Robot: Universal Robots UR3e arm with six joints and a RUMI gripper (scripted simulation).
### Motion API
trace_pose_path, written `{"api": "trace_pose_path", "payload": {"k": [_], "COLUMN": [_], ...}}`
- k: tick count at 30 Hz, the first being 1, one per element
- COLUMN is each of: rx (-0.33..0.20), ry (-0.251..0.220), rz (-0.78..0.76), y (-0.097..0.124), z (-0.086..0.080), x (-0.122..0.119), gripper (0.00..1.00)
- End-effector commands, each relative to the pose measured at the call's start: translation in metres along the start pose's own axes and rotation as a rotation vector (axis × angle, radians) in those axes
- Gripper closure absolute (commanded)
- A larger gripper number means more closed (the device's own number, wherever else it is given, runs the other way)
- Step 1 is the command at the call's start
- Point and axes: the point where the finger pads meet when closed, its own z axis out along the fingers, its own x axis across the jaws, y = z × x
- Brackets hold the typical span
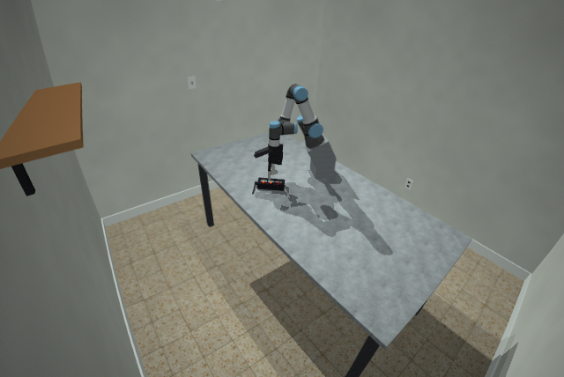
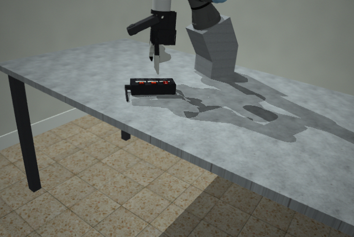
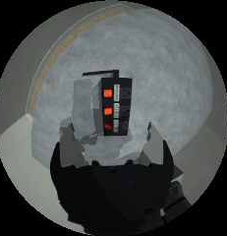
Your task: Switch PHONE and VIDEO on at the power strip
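Note:
The black power strip point(image 2: 152, 86) lies flat on the grey table, face up, with three red switches in a row along its top. It also shows in the top view point(image 1: 270, 184) and in the wrist view point(image 3: 115, 105), where two switches glow bright orange-red and the nearest one looks darker red. A short black cord stub point(image 2: 127, 92) sticks out at its left end. My gripper point(image 2: 155, 63) hangs straight above the strip, a little clear of it, with its fingers spread wide and nothing between them; the two fingers frame the strip's near end in the wrist view point(image 3: 113, 143).
The arm's grey base block point(image 2: 214, 48) stands on the table right of the strip. The table's front edge point(image 2: 114, 119) runs close to the strip. A brown wall shelf point(image 1: 43, 124) hangs far left.

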Motion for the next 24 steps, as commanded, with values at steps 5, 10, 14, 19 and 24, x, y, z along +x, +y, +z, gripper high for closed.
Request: {"api": "trace_pose_path", "payload": {"k": [5, 10, 14, 19, 24], "rx": [0.000, 0.000, 0.000, 0.000, 0.000], "ry": [0.000, 0.000, 0.000, 0.000, 0.000], "rz": [0.000, 0.000, 0.001, 0.000, 0.000], "y": [0.000, 0.000, 0.000, 0.000, 0.000], "z": [-0.014, -0.025, -0.030, -0.045, -0.061], "x": [0.000, 0.000, 0.000, -0.001, -0.001], "gripper": [0.00, 0.00, 0.00, 0.00, 0.00]}}
